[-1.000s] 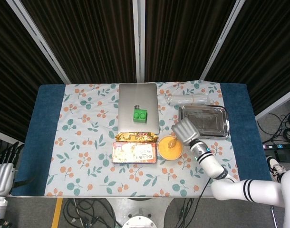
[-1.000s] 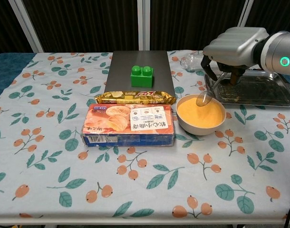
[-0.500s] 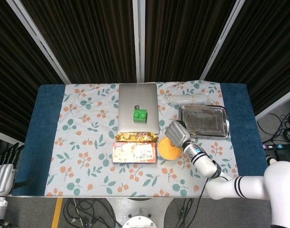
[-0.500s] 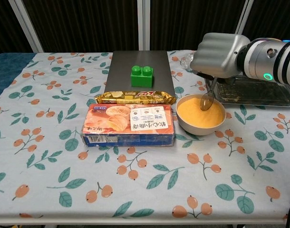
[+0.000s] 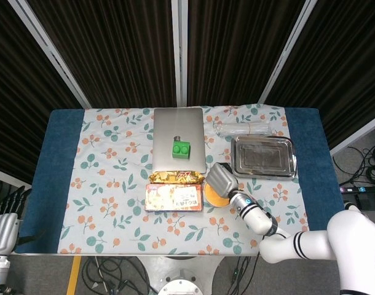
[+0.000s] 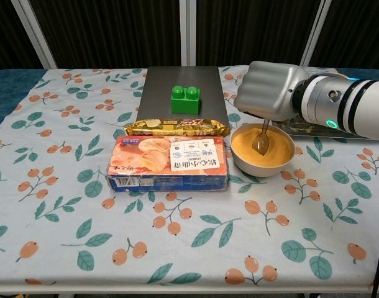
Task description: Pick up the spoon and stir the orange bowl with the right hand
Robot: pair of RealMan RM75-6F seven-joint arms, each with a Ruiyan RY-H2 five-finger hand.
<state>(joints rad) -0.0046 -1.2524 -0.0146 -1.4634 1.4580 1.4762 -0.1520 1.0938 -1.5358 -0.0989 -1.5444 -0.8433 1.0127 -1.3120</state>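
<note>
Right now our right hand (image 6: pixel 270 90) hangs closed directly above the orange bowl (image 6: pixel 263 151), which sits just right of the biscuit box (image 6: pixel 169 163). It grips the spoon (image 6: pixel 261 139), whose handle runs nearly straight down, its scoop at the orange filling. Our left hand (image 5: pixel 2 230) rests idle, apparently empty, out past the table's left edge.

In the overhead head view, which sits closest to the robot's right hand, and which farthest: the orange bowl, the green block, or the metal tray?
From the right hand:
1. Orange bowl, directly beneath it.
2. Metal tray, to its right, farther back.
3. Green block, on the grey board, back and to its left; nearly level with the tray, too close to call.
</note>
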